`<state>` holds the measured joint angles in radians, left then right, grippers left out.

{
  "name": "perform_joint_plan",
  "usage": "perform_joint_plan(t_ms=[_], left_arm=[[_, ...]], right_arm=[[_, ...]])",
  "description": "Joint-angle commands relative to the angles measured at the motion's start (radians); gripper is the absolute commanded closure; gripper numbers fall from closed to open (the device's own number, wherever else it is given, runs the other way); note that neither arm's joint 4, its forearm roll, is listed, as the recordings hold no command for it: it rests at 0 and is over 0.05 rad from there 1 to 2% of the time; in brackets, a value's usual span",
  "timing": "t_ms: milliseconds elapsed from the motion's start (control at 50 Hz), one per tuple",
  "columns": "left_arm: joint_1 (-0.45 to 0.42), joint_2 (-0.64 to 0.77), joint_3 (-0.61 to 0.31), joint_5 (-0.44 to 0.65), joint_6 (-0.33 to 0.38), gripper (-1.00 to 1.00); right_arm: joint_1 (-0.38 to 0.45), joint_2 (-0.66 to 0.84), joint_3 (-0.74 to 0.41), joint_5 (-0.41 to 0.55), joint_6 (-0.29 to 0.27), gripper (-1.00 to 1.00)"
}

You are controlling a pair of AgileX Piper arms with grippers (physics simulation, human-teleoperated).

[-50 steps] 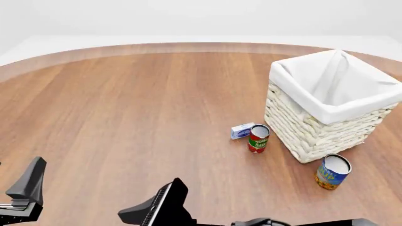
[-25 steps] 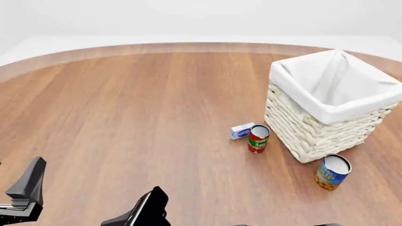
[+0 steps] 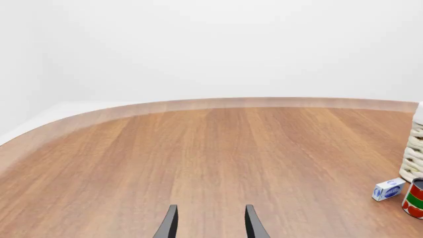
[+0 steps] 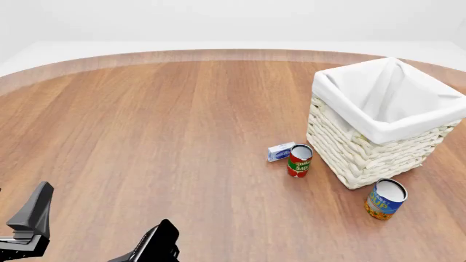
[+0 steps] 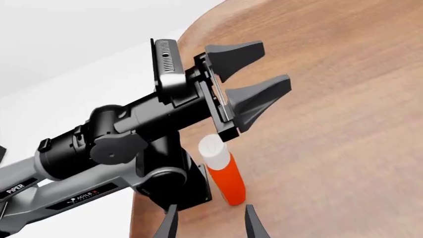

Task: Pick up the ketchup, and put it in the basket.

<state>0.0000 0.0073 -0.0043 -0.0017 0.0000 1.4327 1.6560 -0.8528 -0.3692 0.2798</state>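
Wood grain fills the left wrist view, where the left gripper (image 3: 207,225) holds its fingers spread over bare table (image 3: 198,158). From the front, the basket (image 4: 378,128) sits far right, a tomato can (image 4: 299,160) just beside it (a blue-yellow can (image 4: 385,199) nearer). Through the right wrist view, the right gripper (image 5: 210,223) is parted near the upright ketchup (image 5: 223,170), beside the left arm's base.

The ketchup (image 5: 223,174) bottle's base is in plain view by the right claw (image 5: 208,223).
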Motion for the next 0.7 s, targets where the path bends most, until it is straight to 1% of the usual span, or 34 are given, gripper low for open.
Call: perform_joint_plan(t_ms=[20, 380, 700], left_arm=[[0.0, 0.0, 0.0, 0.0, 0.0, -1.0], [0.0, 0.0, 0.0, 0.0, 0.0, -1.0], [0.0, 0.0, 0.0, 0.0, 0.0, -1.0]], right_arm=[[0.001, 0.024, -0.034, 0.01, -0.002, -1.0], [0.013, 0.061, -0.084, 0.03, -0.001, -1.0], [0.024, 0.109, -0.123, 0.028, 0.003, -1.0]])
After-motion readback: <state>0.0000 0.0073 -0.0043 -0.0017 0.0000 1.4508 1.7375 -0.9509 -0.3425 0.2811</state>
